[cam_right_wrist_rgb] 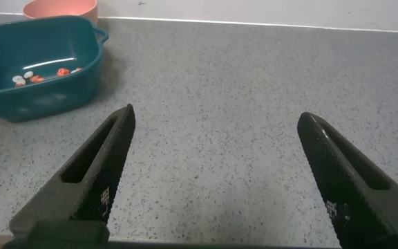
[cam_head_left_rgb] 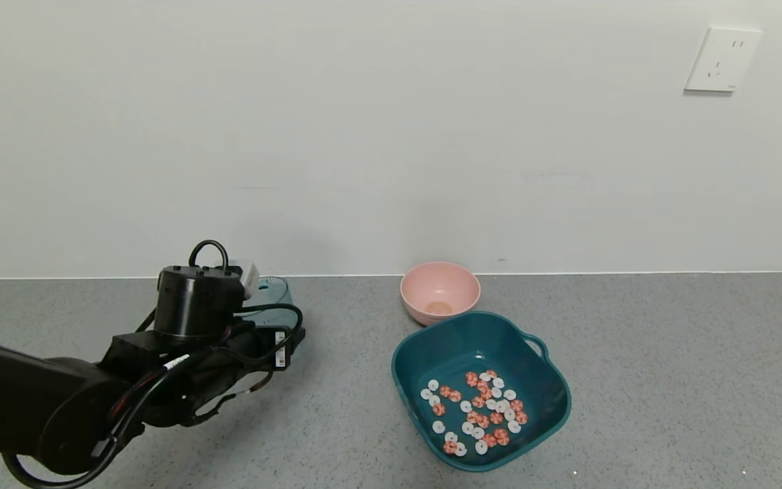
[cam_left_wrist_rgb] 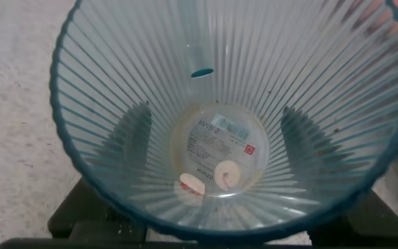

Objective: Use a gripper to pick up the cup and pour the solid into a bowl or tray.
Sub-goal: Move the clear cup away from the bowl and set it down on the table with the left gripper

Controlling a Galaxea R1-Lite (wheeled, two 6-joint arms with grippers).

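My left gripper is at the left of the grey table, shut on the ribbed blue-grey cup, which my wrist partly hides in the head view. The left wrist view looks down into the cup. Its dark fingers show through the walls on both sides. Two discs lie on the cup's bottom. The dark teal tub stands to the right and holds many white and orange-red discs. My right gripper is open and empty over bare table. The tub also shows in its view.
A pink bowl stands right behind the tub, close to the wall, and shows in the right wrist view. A white socket is on the wall at the upper right. Bare table lies between the cup and the tub.
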